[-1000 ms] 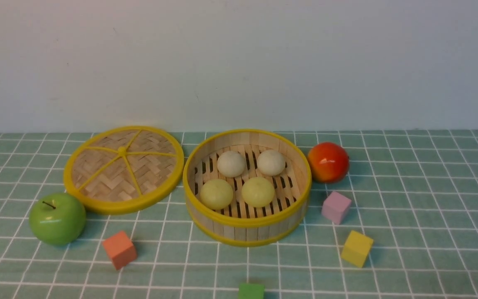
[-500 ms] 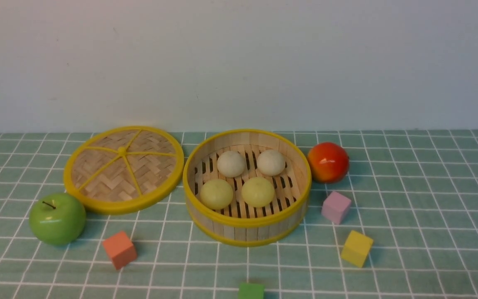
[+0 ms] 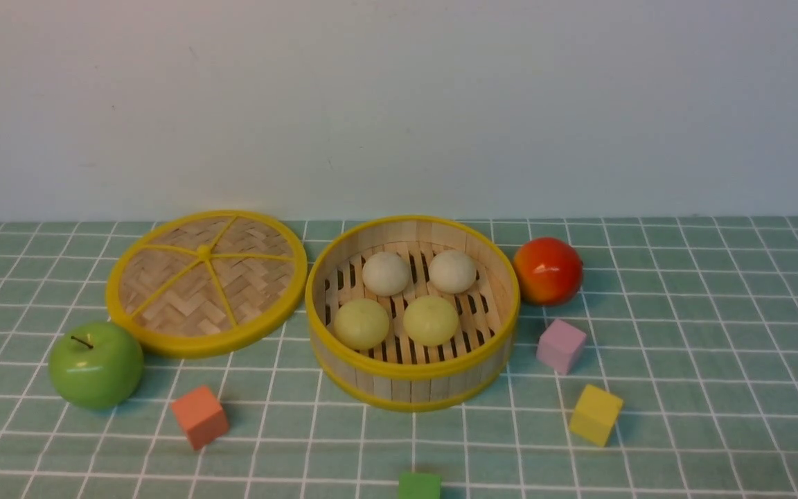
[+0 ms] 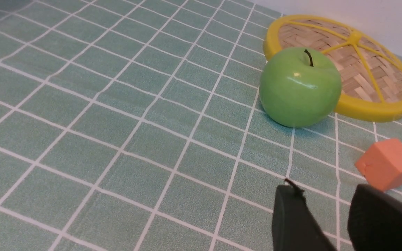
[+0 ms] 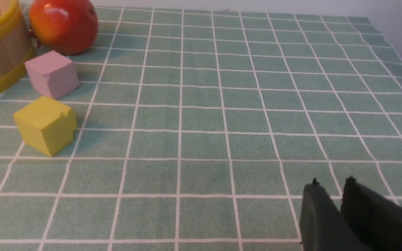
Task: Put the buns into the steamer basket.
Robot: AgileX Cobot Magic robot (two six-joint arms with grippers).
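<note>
Here, on the green checked tablecloth (image 3: 683, 346), the far left holds a glossy green apple (image 3: 96, 364), resting just in front of the rim of a flat woven lid (image 3: 206, 281) with yellow spokes. An orange cube (image 3: 199, 416) lies near the front, to the right of the apple. In the left wrist view the left gripper (image 4: 330, 195) hangs empty above the cloth near that orange cube, its two dark fingers (image 4: 291, 216) standing clearly apart with bare cloth between them. At the middle sits the steamer basket (image 3: 413, 378), and all four buns lie on its slatted floor: two off-white buns (image 3: 386, 273) side by side at the back, two pale yellow-green buns (image 3: 361, 324) side by side at the front. A green cube (image 3: 420, 485) peeks in at the bottom edge, in front of the basket. Just right of the basket is a red-orange fruit (image 3: 548, 271), with a pink cube (image 3: 561, 346) and a yellow cube (image 3: 595, 414) nearer the front. The right gripper (image 5: 333, 186), seen only from its wrist, holds nothing, its fingers parted by a narrow gap over empty cloth well right of the cubes.
</note>
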